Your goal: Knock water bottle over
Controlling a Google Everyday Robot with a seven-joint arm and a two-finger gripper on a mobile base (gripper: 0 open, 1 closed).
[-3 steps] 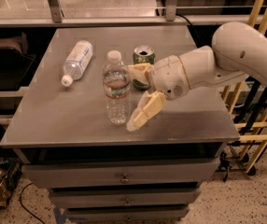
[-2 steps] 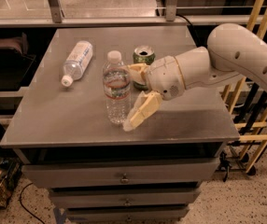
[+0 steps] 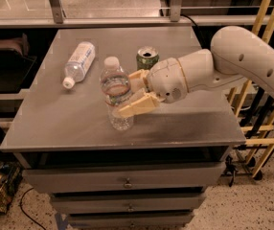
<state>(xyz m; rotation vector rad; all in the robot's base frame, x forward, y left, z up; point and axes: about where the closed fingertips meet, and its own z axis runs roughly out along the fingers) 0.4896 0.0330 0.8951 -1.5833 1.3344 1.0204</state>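
Contact check, camera view: water bottle [image 3: 116,94] stands centre-frame on table [image 3: 199,123], top leaning slightly left. Gripper [image 3: 126,96] presses its right side, jaws half open, near finger across its middle, probably for tipping leverage. Green can [image 3: 148,57] sits just behind.

A single camera looks steeply down from above the near edge of the worktop [image 3: 55,128], facing its far side, fairly close. The gripper [image 3: 126,94] sits mid-frame, reaching in from the right at the water bottle [image 3: 114,83].
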